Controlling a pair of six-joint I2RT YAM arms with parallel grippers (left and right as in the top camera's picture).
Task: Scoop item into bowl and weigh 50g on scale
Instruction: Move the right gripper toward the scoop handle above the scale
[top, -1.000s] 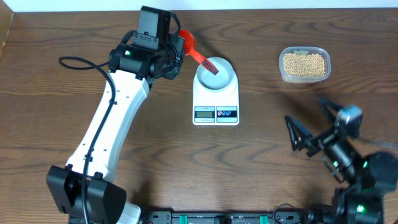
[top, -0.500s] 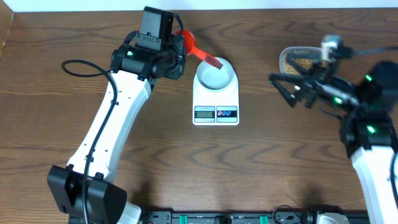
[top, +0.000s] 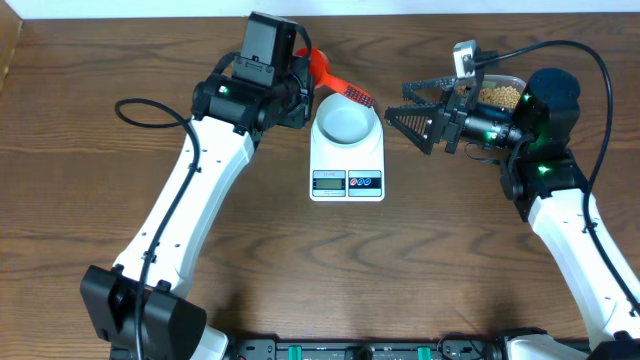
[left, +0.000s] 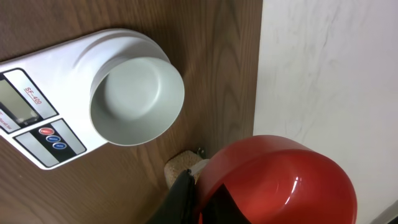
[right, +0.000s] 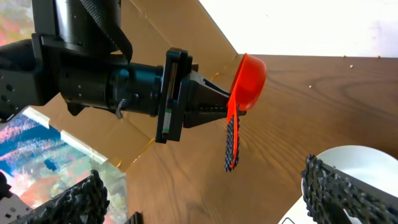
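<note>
A white bowl (top: 347, 124) stands empty on the white scale (top: 347, 181) at mid-table. The left gripper (top: 306, 77) hovers just behind and left of the bowl, shut on a red scoop (top: 322, 68). Its textured handle (top: 357, 97) reaches over the bowl's far rim. In the left wrist view the scoop (left: 280, 180) looks empty, with the bowl (left: 137, 93) and scale (left: 37, 134) below it. The right gripper (top: 414, 107) is open in the air to the right of the bowl, pointing at it. The beans (top: 502, 96) lie in a clear tub behind the right arm.
The clear tub (top: 512, 80) stands at the back right, partly covered by the right wrist. A brown cardboard sheet (right: 186, 25) lies past the table's far left. The table's back edge meets a pale wall (left: 329, 68) close behind the scoop.
The right arm has swung from the middle of the table's right side up past the tub to beside the scale, jaws open throughout. The left gripper with the scoop has shifted slightly right.
</note>
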